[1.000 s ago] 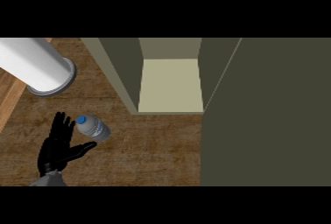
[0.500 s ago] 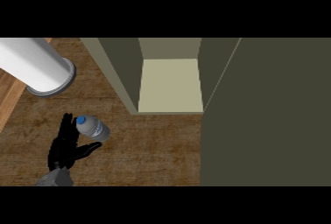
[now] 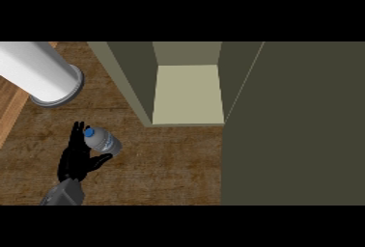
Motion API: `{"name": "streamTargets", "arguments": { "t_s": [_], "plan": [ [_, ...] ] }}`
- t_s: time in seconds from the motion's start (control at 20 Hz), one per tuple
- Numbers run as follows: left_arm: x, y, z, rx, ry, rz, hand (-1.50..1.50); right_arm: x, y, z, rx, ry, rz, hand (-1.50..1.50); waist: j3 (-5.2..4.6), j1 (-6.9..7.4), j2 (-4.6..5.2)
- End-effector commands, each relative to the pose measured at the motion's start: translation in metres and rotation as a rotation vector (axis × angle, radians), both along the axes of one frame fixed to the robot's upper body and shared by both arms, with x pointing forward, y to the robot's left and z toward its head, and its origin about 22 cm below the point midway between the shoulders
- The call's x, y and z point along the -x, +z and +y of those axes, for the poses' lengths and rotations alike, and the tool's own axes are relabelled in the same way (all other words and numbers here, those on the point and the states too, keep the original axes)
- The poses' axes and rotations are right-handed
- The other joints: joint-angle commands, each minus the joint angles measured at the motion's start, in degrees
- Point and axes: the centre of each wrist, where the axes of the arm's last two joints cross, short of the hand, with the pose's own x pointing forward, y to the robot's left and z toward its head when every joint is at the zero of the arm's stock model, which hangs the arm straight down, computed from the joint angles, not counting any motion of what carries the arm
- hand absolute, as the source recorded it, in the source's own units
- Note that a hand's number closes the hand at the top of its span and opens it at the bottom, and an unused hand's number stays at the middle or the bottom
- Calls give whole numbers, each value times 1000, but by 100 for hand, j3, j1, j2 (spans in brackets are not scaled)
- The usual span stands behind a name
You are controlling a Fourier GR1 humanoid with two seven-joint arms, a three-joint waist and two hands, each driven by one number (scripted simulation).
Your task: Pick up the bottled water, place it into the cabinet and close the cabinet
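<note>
Bottled water (image 3: 104,143) stands on the counter (image 3: 171,166), and we read it from the left. Our left hand (image 3: 73,161) is open, fingers straight and thumb spread. The bottle is just to its right, apparently with its long axis upright and its blue cap up. The open cabinet (image 3: 187,96) lies further right.

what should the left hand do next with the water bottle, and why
Probably the left hand should curl round the bottled water: the hand is open right beside the bottle, fingers straight, not yet gripping it, and the cabinet stands open.
</note>
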Motion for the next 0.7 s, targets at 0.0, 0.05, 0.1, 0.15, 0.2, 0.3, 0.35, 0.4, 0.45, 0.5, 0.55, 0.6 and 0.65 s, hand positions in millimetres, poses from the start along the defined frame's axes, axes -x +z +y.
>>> {"name": "streamTargets", "arguments": {
  "t_s": [0.0,0.05,0.1,0.15,0.2,0.3,0.35,0.4,0.45,0.5,0.55,0.6,0.65],
  "plan": [
    [1,-9,-17,106,-59,14,-150,4,7,8,-12,-6,-6,-150,-40,-26,21],
    [-6,-7,-27,109,-63,3,-150,10,-9,-8,-5,12,21,-150,-36,-33,18],
    [-7,-1,-4,102,-54,21,-150,-4,11,11,2,-1,12,-150,-37,10,20],
    [-7,-8,-24,91,-49,-1,-150,-6,15,14,-20,21,-2,-150,-44,-38,41],
    [-9,-4,-16,130,-66,23,-150,-12,6,1,-2,14,4,-150,-38,-5,30],
    [-10,-10,-43,133,-89,-21,-150,4,-6,-6,-9,4,17,-150,-34,-26,15],
    [-14,-5,-26,153,-83,-32,-150,-14,1,-1,-21,-5,13,-150,-43,-39,46],
    [-4,-14,-39,149,-87,-23,-150,-4,8,1,-7,14,1,-150,-40,-34,29],
    [-18,-3,-28,149,-105,-27,-150,4,9,-4,-20,25,23,-150,-40,-52,30],
    [-17,-2,-20,152,-135,-38,-150,-8,9,-6,0,11,6,-150,-40,-29,34],
    [-21,-5,-51,144,-128,-36,-150,-2,5,-2,-20,-2,11,-150,-36,-29,21],
    [-23,-2,-37,134,-131,-34,-150,-7,0,6,-9,11,22,-150,-38,-27,27],
    [-23,-3,-38,142,-151,-42,-150,0,4,12,-9,26,27,-150,-43,-73,38]
  ]
}}
